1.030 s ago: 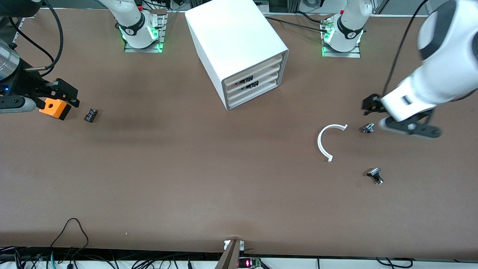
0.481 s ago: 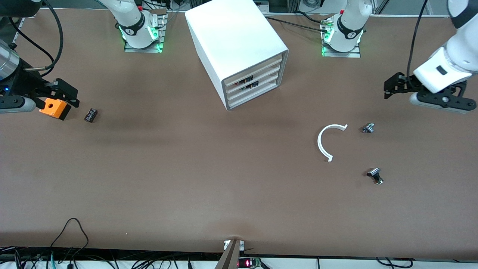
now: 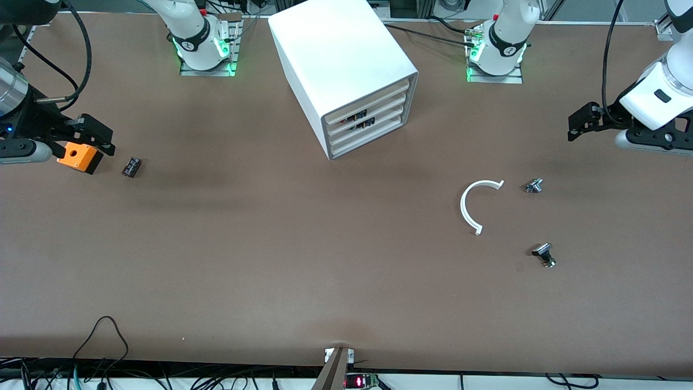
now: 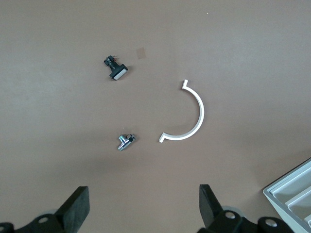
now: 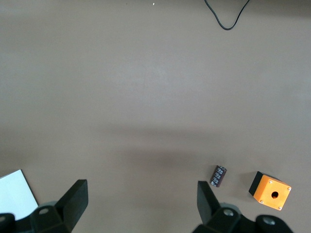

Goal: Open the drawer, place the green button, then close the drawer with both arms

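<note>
Hovering over the table (image 3: pixel 303 260), both arms' fingers (image 4: pixel 77 208) (image 5: pixel 75 196) spread, holding nothing.

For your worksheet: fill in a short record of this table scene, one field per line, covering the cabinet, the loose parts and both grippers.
cabinet: white cabinet, all drawers shut
curved piece: white arc toward the left arm's end of the table
small metal parts: one beside the arc, another nearer the front camera
orange box: at the right arm's end, small black cylinder beside it
left gripper: open, empty, in the air
right gripper: open, empty
green button: not visible
</note>
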Robot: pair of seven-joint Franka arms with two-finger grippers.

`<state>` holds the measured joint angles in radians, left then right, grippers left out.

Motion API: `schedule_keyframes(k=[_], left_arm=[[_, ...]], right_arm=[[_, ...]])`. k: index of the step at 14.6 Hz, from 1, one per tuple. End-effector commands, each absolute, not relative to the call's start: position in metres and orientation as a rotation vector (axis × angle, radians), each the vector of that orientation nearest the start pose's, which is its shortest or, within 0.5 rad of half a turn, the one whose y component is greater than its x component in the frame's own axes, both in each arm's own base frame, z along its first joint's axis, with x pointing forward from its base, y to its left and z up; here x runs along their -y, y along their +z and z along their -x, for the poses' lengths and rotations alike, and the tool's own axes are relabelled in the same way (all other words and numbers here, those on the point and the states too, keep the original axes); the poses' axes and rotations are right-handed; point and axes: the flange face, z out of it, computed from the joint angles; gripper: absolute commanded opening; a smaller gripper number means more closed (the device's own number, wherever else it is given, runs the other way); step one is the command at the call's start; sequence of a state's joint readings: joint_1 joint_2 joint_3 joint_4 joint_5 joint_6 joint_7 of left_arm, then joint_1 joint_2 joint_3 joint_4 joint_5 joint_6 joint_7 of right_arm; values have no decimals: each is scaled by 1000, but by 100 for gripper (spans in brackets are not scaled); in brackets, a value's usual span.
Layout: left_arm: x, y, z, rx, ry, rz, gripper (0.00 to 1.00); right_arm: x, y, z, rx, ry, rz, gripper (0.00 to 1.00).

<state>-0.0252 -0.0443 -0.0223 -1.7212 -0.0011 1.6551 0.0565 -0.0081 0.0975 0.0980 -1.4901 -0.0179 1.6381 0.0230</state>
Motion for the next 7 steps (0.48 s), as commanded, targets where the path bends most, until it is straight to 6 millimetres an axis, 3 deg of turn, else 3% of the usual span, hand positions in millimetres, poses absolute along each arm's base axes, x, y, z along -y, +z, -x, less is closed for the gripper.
schedule_keyframes(k=[1, 7], left_arm=[[30, 583, -538, -145, 48, 3155, 99], [29, 584, -541, -143, 73, 3155, 99]], right_arm=[[-46, 617, -589, 113, -95, 3161, 99], [-46, 617, -589, 108, -95, 3161, 99]])
